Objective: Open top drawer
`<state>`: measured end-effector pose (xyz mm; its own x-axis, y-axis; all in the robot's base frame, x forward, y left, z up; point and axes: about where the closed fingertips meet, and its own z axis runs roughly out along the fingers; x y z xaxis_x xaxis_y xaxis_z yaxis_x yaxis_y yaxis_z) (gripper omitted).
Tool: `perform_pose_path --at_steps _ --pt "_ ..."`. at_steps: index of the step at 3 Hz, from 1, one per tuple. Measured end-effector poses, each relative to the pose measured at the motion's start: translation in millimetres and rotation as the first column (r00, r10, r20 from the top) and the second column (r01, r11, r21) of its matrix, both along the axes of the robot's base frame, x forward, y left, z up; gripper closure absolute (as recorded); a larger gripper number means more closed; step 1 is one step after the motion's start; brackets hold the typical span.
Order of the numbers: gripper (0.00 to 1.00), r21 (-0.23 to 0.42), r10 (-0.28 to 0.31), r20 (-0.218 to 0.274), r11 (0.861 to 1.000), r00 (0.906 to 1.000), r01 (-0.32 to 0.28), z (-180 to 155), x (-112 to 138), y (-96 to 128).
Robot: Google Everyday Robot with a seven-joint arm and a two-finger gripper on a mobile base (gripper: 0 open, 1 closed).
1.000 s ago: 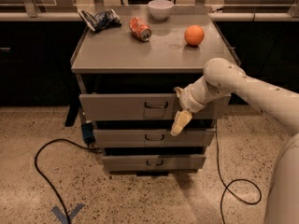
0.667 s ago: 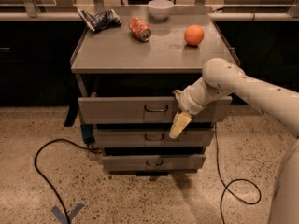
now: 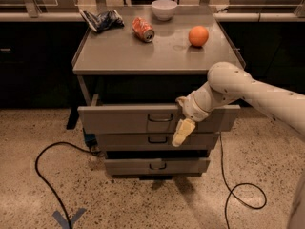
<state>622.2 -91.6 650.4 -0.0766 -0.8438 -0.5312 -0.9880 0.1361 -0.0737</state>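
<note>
The top drawer (image 3: 119, 119) is the widest grey front of the cabinet. It stands pulled out a short way, its front edge ahead of the two lower fronts. Its dark wire handle (image 3: 159, 118) sits at the centre. My gripper (image 3: 183, 123) is at the drawer's front just right of the handle, on the upper edge of the front panel, with a pale part hanging down over the panel. My white arm (image 3: 248, 92) reaches in from the right. The drawer's inside is hidden from this angle.
Two narrower drawers, the middle one (image 3: 124, 140) and the bottom one (image 3: 128, 166), are shut below. On the cabinet top (image 3: 119, 56) lie a white bowl (image 3: 164, 8), a crushed can (image 3: 143, 29), an orange (image 3: 198, 36) and a dark bag (image 3: 101, 20). Black cables (image 3: 45, 175) run on the floor.
The top drawer has slid out further toward the camera, and my gripper has moved with it.
</note>
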Motion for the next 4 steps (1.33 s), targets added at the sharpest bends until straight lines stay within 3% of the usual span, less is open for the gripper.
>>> perform_pose_path --at_steps 1,2,3,4 --pt "0.00 -0.027 -0.001 -0.037 1.000 0.9993 0.000 -2.8 -16.5 1.5" --pt "0.00 -0.029 -0.002 -0.040 1.000 0.9992 0.001 1.1 -18.2 1.4" --pt "0.00 -0.052 -0.039 -0.057 0.998 0.9976 0.036 11.9 -51.1 -0.4" --pt "0.00 -0.061 -0.092 -0.047 0.994 0.9946 0.089 20.5 -114.2 -3.9"
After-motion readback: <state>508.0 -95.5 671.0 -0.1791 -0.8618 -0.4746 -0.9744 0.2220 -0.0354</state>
